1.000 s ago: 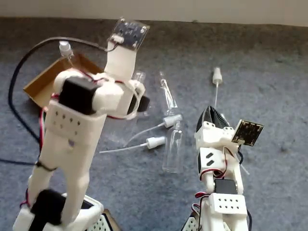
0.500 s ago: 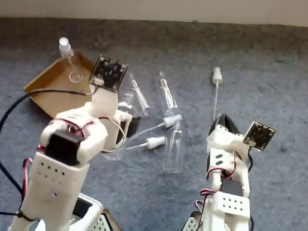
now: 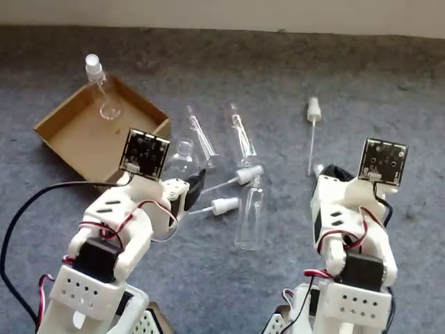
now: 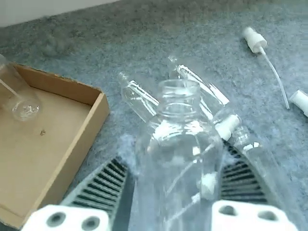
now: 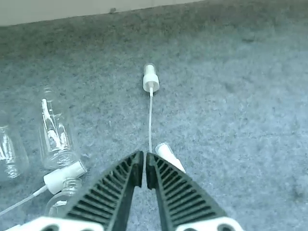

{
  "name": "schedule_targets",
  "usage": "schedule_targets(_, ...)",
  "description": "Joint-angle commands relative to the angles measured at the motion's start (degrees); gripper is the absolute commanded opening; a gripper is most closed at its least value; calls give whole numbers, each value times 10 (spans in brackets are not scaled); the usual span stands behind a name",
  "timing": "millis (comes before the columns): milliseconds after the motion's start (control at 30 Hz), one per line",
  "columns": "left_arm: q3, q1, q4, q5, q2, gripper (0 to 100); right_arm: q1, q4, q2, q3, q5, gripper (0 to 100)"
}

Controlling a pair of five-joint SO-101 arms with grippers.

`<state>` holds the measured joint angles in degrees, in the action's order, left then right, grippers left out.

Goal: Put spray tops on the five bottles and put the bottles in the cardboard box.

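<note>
My left gripper [image 4: 175,166] is shut on a clear open-necked bottle [image 4: 178,139], held a little above the carpet beside the cardboard box [image 4: 53,144]; from above, the bottle [image 3: 182,156] sits just ahead of that gripper [image 3: 189,182]. One capped bottle [image 3: 95,82] stands in the box [image 3: 69,132]. Three more clear bottles lie on the carpet [image 3: 201,136] [image 3: 240,132] [image 3: 250,212]. Loose spray tops [image 3: 247,174] [image 3: 224,205] [image 3: 313,110] lie among them. My right gripper [image 5: 144,161] is shut and holds nothing, with a spray top [image 5: 168,156] beside its tips and another spray top [image 5: 150,81] farther ahead.
Grey carpet [image 3: 389,104] covers the whole surface, with open room at the right. A pale wall strip [image 3: 278,14] borders the far side. A black cable [image 3: 21,216] loops near the left arm's base.
The left arm has drawn back from over the box toward its base, bottle in its gripper. The right arm has shifted right and back a little.
</note>
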<state>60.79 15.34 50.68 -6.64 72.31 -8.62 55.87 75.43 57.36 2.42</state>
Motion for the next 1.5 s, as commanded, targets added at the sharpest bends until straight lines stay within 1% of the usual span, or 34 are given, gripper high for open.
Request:
schedule_targets(0,57,-30,-95,-3,51,69,-7,37,0,-87,30,21)
schedule_targets(100,86,-36,-120,-4,65,69,-7,61,-13,-100,31,21)
schedule_targets(167,102,-36,-141,-5,72,69,-7,80,-52,-107,30,21)
schedule_targets(333,174,-36,-257,-6,72,67,-6,135,-224,-202,28,21)
schedule_targets(433,211,-35,-303,-6,72,67,-6,174,-329,-277,28,21)
schedule_targets(533,219,-38,-306,-6,72,67,-6,201,-426,-356,28,21)
schedule_targets(700,227,-35,-309,-7,72,67,-6,211,-566,-460,39,21)
schedule_targets(867,236,-34,-309,-7,73,67,-2,211,-682,-516,141,21)
schedule_targets(967,245,-34,-312,-7,73,67,-4,211,-737,-539,185,21)
schedule_targets(1033,252,-37,-333,-7,73,67,-6,211,-769,-556,205,34)
schedule_targets(1200,302,-38,-426,-7,73,67,-2,211,-828,-582,218,139)
schedule_targets(1267,320,-39,-455,-7,73,67,1,211,-845,-592,218,142)
schedule_targets(1467,329,-39,-467,-7,73,66,44,211,-896,-602,218,142)
